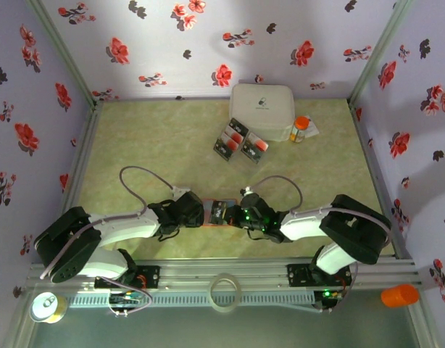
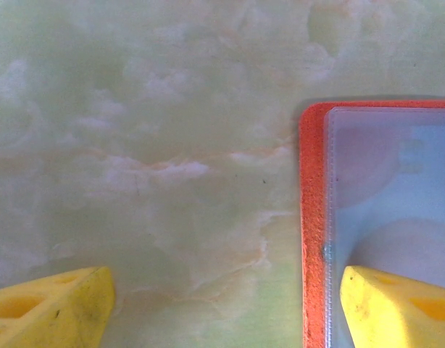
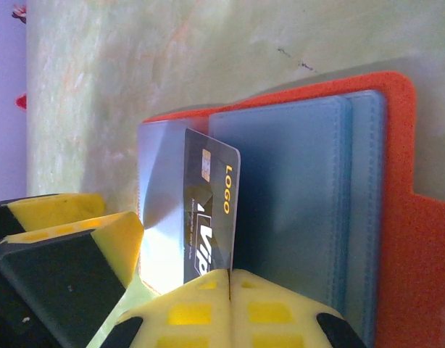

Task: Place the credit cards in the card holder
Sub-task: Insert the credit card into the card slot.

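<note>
Gripping black card (image 3: 211, 210): right gripper (image 3: 230, 279), jaws closed on card's lower edge, bottom centre of wrist frame. Card print legible: "LOGO" in yellow, "VIP" in white, chip beside. Card tilted up, far edge meeting blue pockets of open orange card holder (image 3: 418, 239). Left gripper (image 2: 226, 312) spread wide, one fingertip over holder's clear pocket, other over bare table (image 2: 135, 145). Top view: holder lower centre between grippers. Three loose cards (image 1: 240, 141) upper right of centre, beside white box (image 1: 262, 109).
</note>
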Controlling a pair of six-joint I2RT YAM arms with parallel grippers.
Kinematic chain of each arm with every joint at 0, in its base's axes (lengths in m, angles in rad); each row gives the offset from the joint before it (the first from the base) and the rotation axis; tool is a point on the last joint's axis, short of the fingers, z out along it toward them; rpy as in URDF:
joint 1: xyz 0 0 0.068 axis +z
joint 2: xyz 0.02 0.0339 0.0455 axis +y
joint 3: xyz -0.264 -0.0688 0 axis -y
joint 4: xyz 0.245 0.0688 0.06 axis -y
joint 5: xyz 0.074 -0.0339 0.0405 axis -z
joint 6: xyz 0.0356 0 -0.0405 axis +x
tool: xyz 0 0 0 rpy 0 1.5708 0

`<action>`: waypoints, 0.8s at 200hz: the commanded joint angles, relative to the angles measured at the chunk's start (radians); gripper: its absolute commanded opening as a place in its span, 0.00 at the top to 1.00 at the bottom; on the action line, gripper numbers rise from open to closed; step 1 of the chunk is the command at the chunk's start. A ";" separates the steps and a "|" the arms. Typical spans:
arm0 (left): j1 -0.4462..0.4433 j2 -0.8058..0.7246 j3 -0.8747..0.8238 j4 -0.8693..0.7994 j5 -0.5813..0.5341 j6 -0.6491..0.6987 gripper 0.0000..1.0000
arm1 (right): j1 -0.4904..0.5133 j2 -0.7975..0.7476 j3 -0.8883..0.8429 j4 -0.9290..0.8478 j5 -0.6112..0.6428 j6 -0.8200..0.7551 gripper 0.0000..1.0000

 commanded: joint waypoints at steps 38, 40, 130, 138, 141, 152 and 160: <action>-0.007 0.034 -0.030 0.010 0.045 -0.024 0.17 | 0.005 0.033 0.047 -0.102 -0.032 0.012 1.00; -0.006 0.034 -0.030 0.010 0.045 -0.024 0.17 | 0.005 0.033 0.047 -0.102 -0.034 0.012 1.00; -0.007 0.034 -0.033 0.010 0.044 -0.024 0.17 | -0.009 0.006 0.067 -0.179 -0.051 0.015 1.00; -0.007 0.034 -0.034 0.010 0.044 -0.025 0.17 | -0.010 0.004 0.070 -0.188 -0.051 0.014 1.00; -0.007 0.034 -0.035 0.012 0.044 -0.025 0.17 | -0.011 0.003 0.071 -0.192 -0.051 0.013 1.00; -0.007 0.034 -0.034 0.013 0.044 -0.025 0.17 | -0.014 0.003 0.076 -0.204 -0.054 0.012 1.00; -0.007 0.034 -0.034 0.013 0.044 -0.026 0.18 | -0.013 0.004 0.077 -0.209 -0.055 0.011 1.00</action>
